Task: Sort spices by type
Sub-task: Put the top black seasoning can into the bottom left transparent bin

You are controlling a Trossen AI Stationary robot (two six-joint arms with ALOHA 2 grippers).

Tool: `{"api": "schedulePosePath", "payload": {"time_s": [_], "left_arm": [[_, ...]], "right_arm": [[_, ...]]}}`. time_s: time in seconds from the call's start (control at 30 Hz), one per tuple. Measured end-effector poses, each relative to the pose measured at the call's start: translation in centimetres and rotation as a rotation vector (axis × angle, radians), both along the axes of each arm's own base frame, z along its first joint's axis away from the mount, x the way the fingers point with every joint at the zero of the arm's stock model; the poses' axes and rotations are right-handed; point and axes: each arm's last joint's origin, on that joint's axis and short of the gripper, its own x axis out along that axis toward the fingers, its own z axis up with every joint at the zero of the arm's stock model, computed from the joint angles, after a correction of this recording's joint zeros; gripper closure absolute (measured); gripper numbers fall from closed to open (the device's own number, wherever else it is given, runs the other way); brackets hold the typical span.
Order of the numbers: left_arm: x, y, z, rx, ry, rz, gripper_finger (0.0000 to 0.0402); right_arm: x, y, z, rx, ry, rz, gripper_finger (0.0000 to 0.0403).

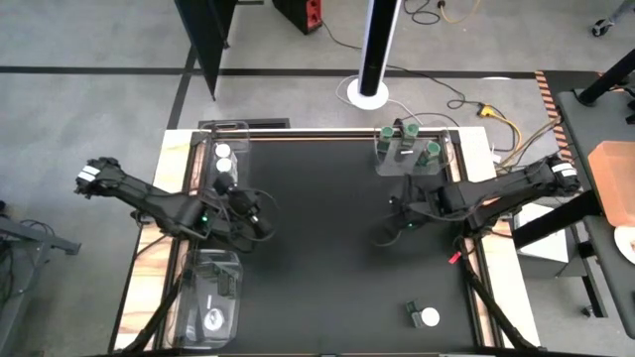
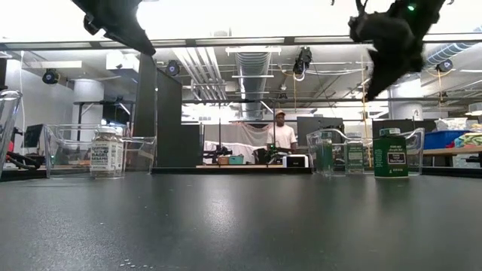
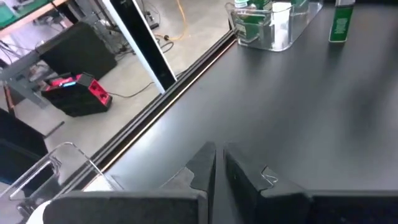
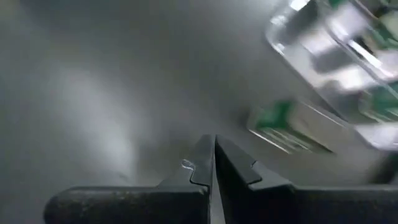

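The spices are small dark jars. Green-lidded ones stand in a clear tray [image 1: 412,149] at the far right, and one green-lidded jar [image 2: 390,154] [image 3: 341,22] stands on the table just outside it. White-lidded jars [image 1: 224,159] stand in a clear tray at the far left. One white-lidded jar [image 1: 424,316] stands upright near the right front. My left gripper [image 1: 264,213] [image 3: 219,167] hangs shut above the table beside the far-left tray. My right gripper [image 1: 395,218] [image 4: 214,155] hangs shut above the table, on the near side of the green tray. Neither has anything between its fingers.
A third clear tray [image 1: 208,297] sits at the near left with a white-lidded jar lying in it. The black table top [image 1: 327,248] is bare between the two arms. A person stands in the room far behind the table.
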Motion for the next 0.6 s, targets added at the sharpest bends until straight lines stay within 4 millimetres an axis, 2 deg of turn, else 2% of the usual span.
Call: {"api": "schedulePosePath", "payload": {"time_s": [0.13,0.27,0.37,0.47,0.6], "left_arm": [[0.4,-0.2,0.1,0.029,0.036,-0.022,0.0386],[0.9,-0.3,0.5,0.059,0.068,-0.048,0.0386],[1.0,-0.3,1.5,0.068,0.013,-0.004,0.0386],[0.5,-0.1,3.2,0.078,-0.022,0.023,0.0386],[-0.3,0.2,5.2,0.094,-0.007,0.010,0.0386]], "right_arm": [[-1.6,-0.3,-0.4,-0.021,0.158,-0.034,0.0394],[-2.9,-0.6,-0.6,-0.140,0.418,0.242,0.0392],[-2.9,-0.8,-0.6,-0.181,0.490,0.402,0.0384],[-2.7,-1.6,-0.7,-0.124,0.540,0.485,0.0366],[-2.4,-3.3,-1.2,-0.013,0.570,0.482,0.0329]]}}
